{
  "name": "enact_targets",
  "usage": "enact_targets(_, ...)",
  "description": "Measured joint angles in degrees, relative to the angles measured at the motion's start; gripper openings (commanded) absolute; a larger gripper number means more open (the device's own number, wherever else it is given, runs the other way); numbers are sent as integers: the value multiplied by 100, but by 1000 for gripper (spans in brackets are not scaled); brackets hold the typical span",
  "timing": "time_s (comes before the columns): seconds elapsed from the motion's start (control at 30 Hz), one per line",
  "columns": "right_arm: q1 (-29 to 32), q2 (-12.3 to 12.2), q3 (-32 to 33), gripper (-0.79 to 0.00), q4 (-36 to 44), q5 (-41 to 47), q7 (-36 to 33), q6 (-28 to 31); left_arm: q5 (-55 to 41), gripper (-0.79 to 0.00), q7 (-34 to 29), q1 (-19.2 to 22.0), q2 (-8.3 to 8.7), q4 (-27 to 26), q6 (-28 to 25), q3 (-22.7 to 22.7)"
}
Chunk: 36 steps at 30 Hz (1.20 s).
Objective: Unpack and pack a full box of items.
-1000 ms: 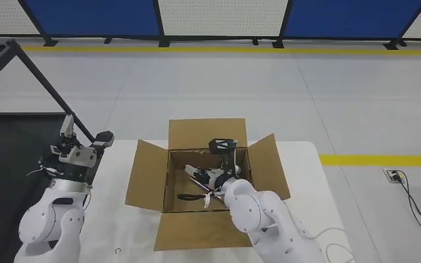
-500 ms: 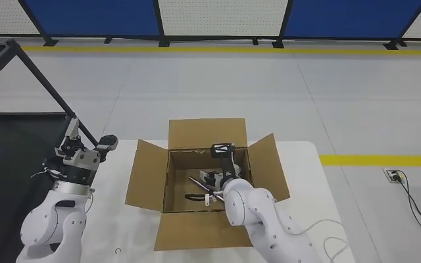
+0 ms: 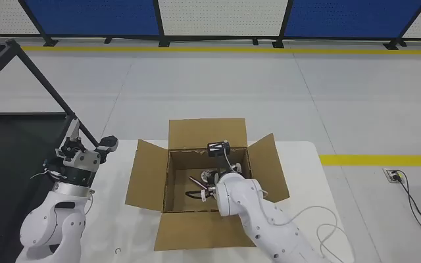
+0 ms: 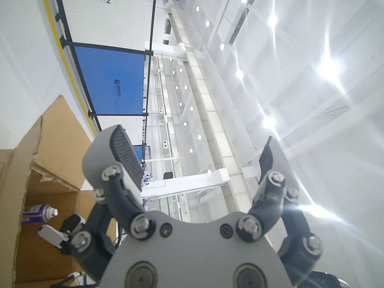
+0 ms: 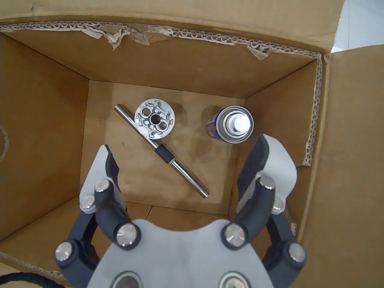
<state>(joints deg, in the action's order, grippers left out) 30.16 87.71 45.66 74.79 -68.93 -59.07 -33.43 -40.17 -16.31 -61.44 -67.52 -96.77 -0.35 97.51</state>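
A brown box [image 3: 146,176] sits on the white tabletop [image 3: 306,197], in the middle of the top view and a bit below the centre. Its four flaps are folded out, so the top is open. The rim of its back wall is torn and ragged.

Three things are on the box floor. A spray can [image 5: 234,124] stands up straight close to a corner, with its white nozzle pointing up. A long shiny metal rod [image 5: 187,176] lies flat and slanted across the floor, with a short black band near its middle. A round metal part [image 5: 154,118] with holes in it lies on the rod near one end. The can stands apart from both.

The right claw [image 5: 183,148] hangs over the inside of the box, above the rod, and points down. Its fingers are spread wide and it holds nothing.

The left claw [image 3: 90,133] is at the left side of the top view, beside the left edge of the tabletop. It points up at the ceiling. Its fingers are spread wide too, with nothing between them.
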Motion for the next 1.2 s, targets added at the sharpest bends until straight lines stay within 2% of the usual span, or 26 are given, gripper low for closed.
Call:
enact_targets(0.23, -162, 133, 204, 0, -577, 431, 238, 9, 0, 0, 0, 0, 0, 0, 0, 0)
enact_targets(0.53, -370, 302, 190, 0, -1247, 548, 500, -42, 0, 0, 0, 0, 0, 0, 0, 0)
enact_targets(0.77, -466, 429, 154, 0, -1599, 588, 644, -114, 0, 0, 0, 0, 0, 0, 0, 0)
enact_targets(1.2, -549, 572, 393, 0, -2093, 965, 1026, 121, 0, 0, 0, 0, 0, 0, 0, 0)
